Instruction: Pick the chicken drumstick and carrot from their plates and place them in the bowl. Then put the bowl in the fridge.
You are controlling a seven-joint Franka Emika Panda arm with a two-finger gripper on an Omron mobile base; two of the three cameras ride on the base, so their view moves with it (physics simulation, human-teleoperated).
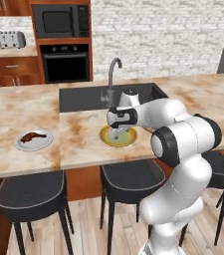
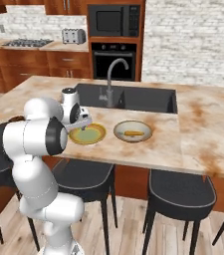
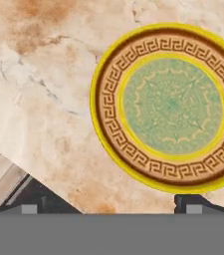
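Note:
My gripper (image 3: pixel 111 206) hangs open over the yellow-rimmed bowl (image 3: pixel 103 99) with the green centre, and that bowl is bare. The two fingertips (image 3: pixel 29 208) stand wide apart with nothing between them. In the left base view the gripper (image 1: pixel 116 133) points down at this bowl (image 1: pixel 129 141) near the counter's front edge. The chicken drumstick (image 1: pixel 33 136) lies on the grey-white plate (image 1: pixel 21 144) far to the left. Right of the yellow bowl (image 2: pixel 99 134) stands the tan plate (image 2: pixel 118 130) with the orange carrot (image 2: pixel 132 133) on it. The fridge is out of view.
A dark sink (image 1: pixel 83 99) with a curved tap (image 1: pixel 114 69) lies behind the plates. Black stools (image 1: pixel 31 191) stand under the counter's front edge. A wall oven (image 1: pixel 65 62), a microwave (image 1: pixel 61 21) and a toaster (image 1: pixel 11 39) are at the back.

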